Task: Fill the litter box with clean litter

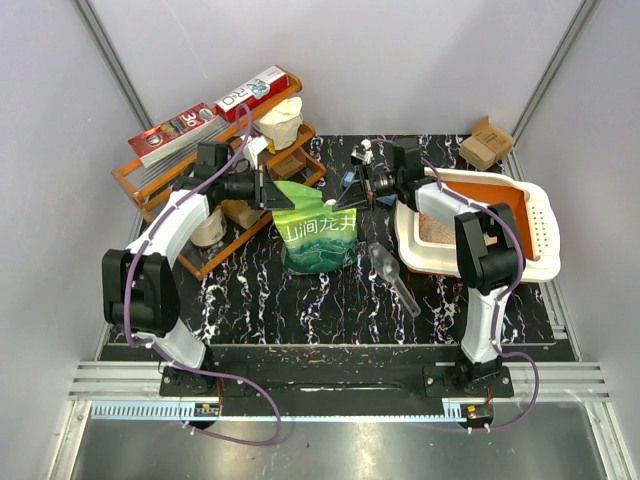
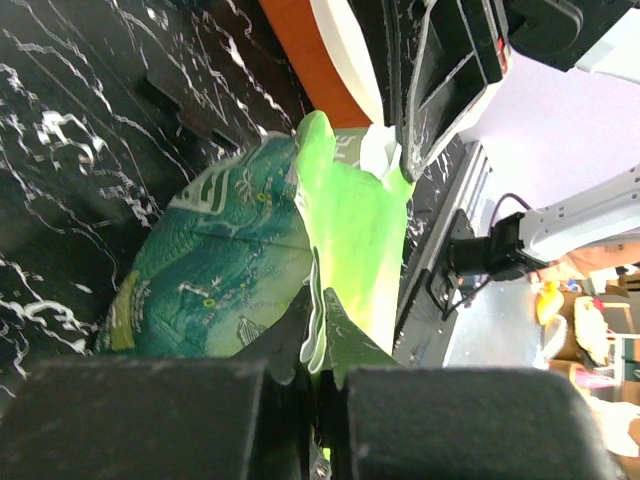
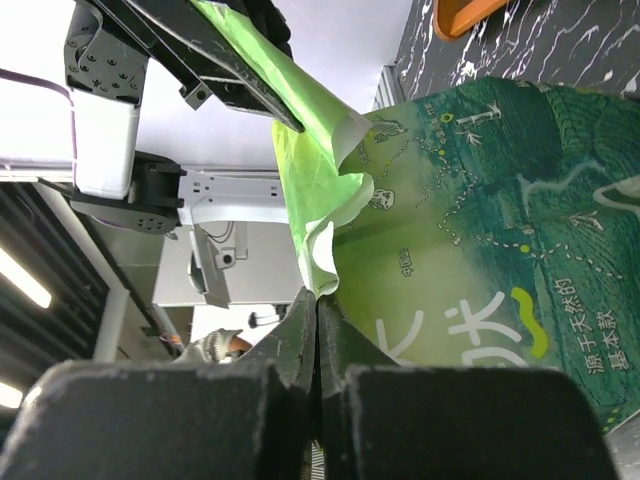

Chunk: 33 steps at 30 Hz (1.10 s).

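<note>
The green pouch (image 1: 316, 234) stands upright on the black marbled mat, mid-table. My left gripper (image 1: 272, 192) is shut on its top left corner; the left wrist view shows the jaws (image 2: 322, 320) pinching the pouch's thin edge (image 2: 350, 230). My right gripper (image 1: 347, 193) is shut on its top right corner, seen in the right wrist view (image 3: 317, 300) on the pouch (image 3: 480, 260). The litter box (image 1: 535, 262), with white rim and orange inside, sits to the right, behind my right arm. Pale beige litter (image 1: 436, 228) lies in its near left part.
A clear plastic scoop (image 1: 394, 278) lies on the mat in front of the litter box. An orange wire rack (image 1: 150, 195) holding boxes and a cup stands at the back left. A small cardboard box (image 1: 487, 143) sits at the back right.
</note>
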Each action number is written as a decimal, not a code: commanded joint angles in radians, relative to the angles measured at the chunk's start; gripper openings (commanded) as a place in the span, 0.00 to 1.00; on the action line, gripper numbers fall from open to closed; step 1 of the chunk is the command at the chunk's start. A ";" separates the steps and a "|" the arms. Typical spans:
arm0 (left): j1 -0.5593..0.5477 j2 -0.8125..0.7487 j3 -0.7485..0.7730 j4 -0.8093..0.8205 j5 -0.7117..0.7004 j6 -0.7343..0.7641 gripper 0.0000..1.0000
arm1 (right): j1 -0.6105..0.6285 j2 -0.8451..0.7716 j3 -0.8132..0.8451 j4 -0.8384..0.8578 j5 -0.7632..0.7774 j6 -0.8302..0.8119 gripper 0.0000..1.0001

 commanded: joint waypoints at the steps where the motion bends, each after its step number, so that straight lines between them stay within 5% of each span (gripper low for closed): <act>1: 0.028 0.027 0.087 -0.157 -0.053 0.016 0.00 | -0.051 -0.030 0.092 -0.128 -0.151 0.078 0.00; 15: 0.029 0.047 0.044 -0.245 0.021 -0.012 0.00 | -0.076 -0.036 0.125 -0.604 -0.125 -0.025 0.00; 33: 0.026 0.073 -0.051 -0.177 0.128 -0.090 0.00 | -0.085 -0.035 0.109 -0.661 -0.124 0.024 0.00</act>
